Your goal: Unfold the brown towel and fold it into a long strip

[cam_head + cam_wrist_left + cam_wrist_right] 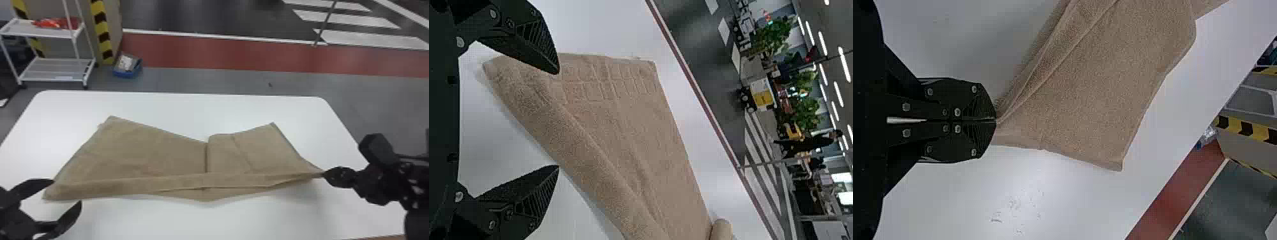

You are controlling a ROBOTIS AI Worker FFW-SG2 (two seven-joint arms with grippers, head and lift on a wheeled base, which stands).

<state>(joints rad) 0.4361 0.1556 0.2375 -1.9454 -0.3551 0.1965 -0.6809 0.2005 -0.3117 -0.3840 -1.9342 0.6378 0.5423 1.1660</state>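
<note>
1. At the towel's right end, the right gripper has its fingers pressed together on the cloth, clamping the near corner.
2. By the opposite end, the left gripper stands with its fingers well apart around the near-left corner; whether either finger touches the cloth, I cannot tell.
3. Between the two grippers runs a narrow folded band along the near edge, with some cloth hanging out below it toward the middle and right.
4. Beyond the band, the brown towel spreads across the white table, broad on the left. Right of the middle, a crosswise edge suggests a part lying doubled or overlapped.
5. As I judge it, the towel is only partly opened out, and the lengthwise fold is in hand: the near edge is being made ready to go over toward the far one.
6. Next, the left gripper should close on its corner, so that both ends can be raised together, drawn taut and laid forward evenly.
7. Uneven lifting could skew the strip, and the overlap near the middle may need pulling flat first, or it will bunch inside the fold.
</note>
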